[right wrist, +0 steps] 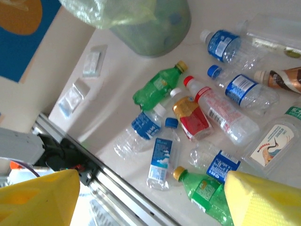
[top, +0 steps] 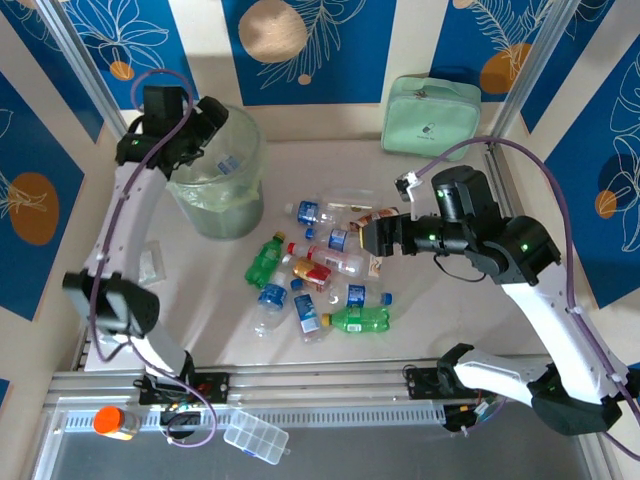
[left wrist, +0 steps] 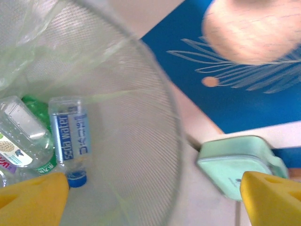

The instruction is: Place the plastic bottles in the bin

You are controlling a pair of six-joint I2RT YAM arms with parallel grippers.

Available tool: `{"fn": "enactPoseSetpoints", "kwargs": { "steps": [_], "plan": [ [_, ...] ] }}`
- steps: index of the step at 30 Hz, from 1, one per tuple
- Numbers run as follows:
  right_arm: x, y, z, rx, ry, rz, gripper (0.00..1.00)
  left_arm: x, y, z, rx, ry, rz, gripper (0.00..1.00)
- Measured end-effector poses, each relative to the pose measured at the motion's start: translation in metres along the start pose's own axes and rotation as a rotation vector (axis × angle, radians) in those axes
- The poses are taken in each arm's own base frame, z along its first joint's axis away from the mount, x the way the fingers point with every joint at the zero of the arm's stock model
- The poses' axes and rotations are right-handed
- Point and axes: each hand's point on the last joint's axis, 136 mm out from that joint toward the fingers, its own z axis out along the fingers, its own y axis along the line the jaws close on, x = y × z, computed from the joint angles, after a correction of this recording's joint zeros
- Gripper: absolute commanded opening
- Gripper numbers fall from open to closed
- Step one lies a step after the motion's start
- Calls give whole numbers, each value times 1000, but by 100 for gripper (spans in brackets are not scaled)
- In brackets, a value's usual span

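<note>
The left jaws gape empty over the bin [top: 225, 205], with bottles [left wrist: 69, 136] lying inside. The right jaws, wide and empty too, hang above the loose bottles [right wrist: 190, 115] on the worktop [top: 225, 300], likely choosing one.

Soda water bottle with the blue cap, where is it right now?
Left wrist view, lower left: the soda water bottle lies inside the bin, cap pointing down the picture, right of a clear bottle.
</note>
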Motion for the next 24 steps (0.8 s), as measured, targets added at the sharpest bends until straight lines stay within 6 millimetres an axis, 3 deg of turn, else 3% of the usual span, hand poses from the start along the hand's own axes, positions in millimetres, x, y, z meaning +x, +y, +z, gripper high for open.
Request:
{"fn": "enactPoseSetpoints", "kwargs": {
  "steps": [3, 6, 12, 17, 24],
  "plan": [
    [12, 5, 8, 1, 61, -48, 80, 2, -20, -45, 63, -30, 40, 93],
    [24, 11, 15, -2, 111, -92, 80, 18, -30, -79, 102, -13, 97, 92],
    [46, 12, 31, 0, 186, -118, 80, 70, -27, -116, 113, 122, 254, 93],
    [71, 11, 50, 2, 261, -128, 80, 131, 5, -142, 82, 289, 402, 93],
    [99, 14, 75, 40, 385, -225, 80, 182, 73, -163, 8, 433, 458, 93]
  ]
}}
